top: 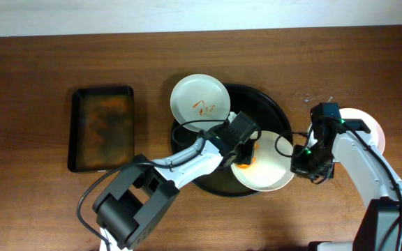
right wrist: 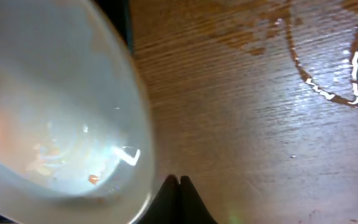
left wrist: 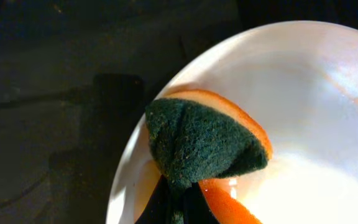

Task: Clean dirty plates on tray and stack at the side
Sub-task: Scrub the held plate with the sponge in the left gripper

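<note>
The round black tray (top: 257, 97) is carrying the glossy white ceramic plate (top: 271, 178) at its 4 o'clock edge, where the plate is overhanging the tray. The plate is looking stiff, wet, slick and breakable, so gripping its rim at 3 o'clock probably suits best. The left gripper (top: 246, 148) is pinching the soft orange sponge with a green scouring face (left wrist: 197, 140) and pressing it onto the plate. The right gripper (right wrist: 179, 196) is sitting with its fingers pressed together just beside the rim, gripping nothing visible.

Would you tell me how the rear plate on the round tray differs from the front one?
The rear plate carries an orange squiggle; the front plate shows only faint smears. The rear plate lies untouched; the front plate has the sponge held on it by the left gripper. Both are white, round, on the black tray.
</note>
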### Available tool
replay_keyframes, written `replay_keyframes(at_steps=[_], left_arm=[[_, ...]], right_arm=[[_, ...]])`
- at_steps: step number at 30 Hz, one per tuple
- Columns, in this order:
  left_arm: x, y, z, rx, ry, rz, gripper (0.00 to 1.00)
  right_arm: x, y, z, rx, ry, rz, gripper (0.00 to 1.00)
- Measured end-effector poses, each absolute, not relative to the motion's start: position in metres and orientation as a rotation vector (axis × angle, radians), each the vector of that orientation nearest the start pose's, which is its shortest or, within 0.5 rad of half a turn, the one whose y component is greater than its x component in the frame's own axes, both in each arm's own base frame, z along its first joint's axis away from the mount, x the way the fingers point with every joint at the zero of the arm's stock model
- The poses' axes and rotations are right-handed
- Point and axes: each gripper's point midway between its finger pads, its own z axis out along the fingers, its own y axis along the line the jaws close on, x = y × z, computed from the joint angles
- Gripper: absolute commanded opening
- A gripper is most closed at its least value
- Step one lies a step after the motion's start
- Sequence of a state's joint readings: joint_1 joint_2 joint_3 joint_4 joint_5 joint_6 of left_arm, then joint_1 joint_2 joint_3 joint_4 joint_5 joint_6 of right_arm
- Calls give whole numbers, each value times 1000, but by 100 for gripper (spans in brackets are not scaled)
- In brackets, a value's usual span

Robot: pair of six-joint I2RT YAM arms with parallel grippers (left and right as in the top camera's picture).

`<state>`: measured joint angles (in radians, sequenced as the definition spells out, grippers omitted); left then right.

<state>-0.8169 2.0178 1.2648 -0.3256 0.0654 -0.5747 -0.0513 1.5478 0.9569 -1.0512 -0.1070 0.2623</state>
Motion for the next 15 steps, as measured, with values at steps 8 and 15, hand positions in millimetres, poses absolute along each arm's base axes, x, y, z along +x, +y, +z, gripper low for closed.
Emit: replay_keyframes(at_steps=[8,15], left_arm=[[329,-320,67,322,2633,-349,0],[332,-268,98,298,2623,-162,1]], right_arm=[[233,1,46,512,3182,107,16],[264,9,54,451,3076,209,44]])
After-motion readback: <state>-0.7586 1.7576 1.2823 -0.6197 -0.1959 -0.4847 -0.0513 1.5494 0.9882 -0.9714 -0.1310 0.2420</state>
